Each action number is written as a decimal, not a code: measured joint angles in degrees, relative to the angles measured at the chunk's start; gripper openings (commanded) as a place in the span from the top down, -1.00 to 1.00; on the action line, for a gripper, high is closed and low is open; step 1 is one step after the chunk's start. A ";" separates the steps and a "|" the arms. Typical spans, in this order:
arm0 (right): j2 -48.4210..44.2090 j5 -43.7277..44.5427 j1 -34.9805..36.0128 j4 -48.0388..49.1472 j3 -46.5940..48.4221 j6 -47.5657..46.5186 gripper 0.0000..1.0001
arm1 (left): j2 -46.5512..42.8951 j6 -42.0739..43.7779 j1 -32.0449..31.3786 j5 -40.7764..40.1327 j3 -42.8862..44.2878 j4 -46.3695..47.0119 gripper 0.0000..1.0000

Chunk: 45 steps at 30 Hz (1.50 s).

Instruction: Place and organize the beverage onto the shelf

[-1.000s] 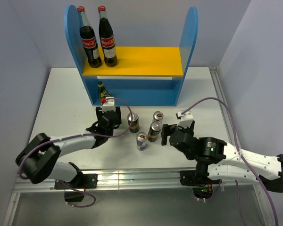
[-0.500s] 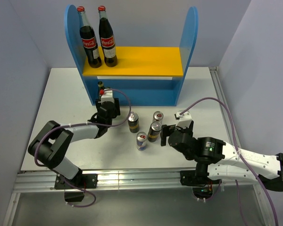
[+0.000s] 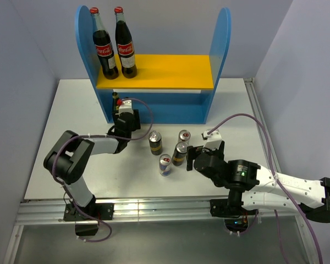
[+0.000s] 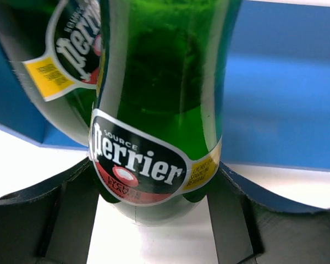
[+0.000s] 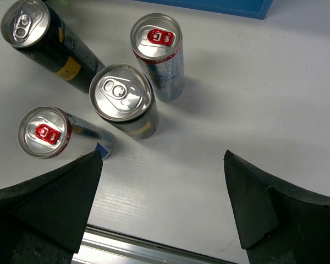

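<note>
Top external view: a flat matte white table [image 3: 71, 165] sits in a booth of plain pale grey walls [image 3: 22, 55]; a ribbed metal rail [image 3: 154, 208] runs along the table edge farthest from the shelf; the blue two-tier shelf [image 3: 222, 44], with rounded-top side panels, a smooth yellow upper board [image 3: 165, 71] and a blue back, stands at the far end. 2 tall dark glass cola bottles [image 3: 105, 47] with red caps stand upright at the left end of the shelf's yellow board.

The left gripper [image 3: 125, 116] reaches to the left end of the shelf's lower tier; in the left wrist view its black fingers [image 4: 231, 209] are clenched on either side of the lower body of a short glossy green glass bottle [image 4: 159, 99] with a black, red and yellow label, upright just in front of the shelf's blue back; a second green glass bottle [image 4: 55, 55] stands just beside it, deeper in the shelf.

The right gripper [image 3: 193, 155] hangs over the table in front of the shelf, its 2 black wedge-shaped fingers [image 5: 49, 198] spread wide and grasping nothing; 2 dark cylindrical cans [image 5: 121, 96] with silver tabs and 2 slim silvery cans [image 5: 157, 38] with red tabs stand clustered in front of the shelf, all on the shelf side of the fingertips, none between them.
</note>
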 measured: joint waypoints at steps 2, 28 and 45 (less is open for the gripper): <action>0.44 0.15 0.04 -0.02 0.00 0.15 -0.97 | 0.96 0.02 0.33 0.39 0.68 0.20 0.99; 1.03 0.44 0.15 -0.04 0.00 0.68 -0.98 | 12.59 -0.26 2.36 0.22 12.85 3.34 -0.03; 1.07 0.55 0.15 -0.09 0.00 1.05 -0.98 | 12.28 -1.18 2.93 -0.28 13.94 4.52 -0.99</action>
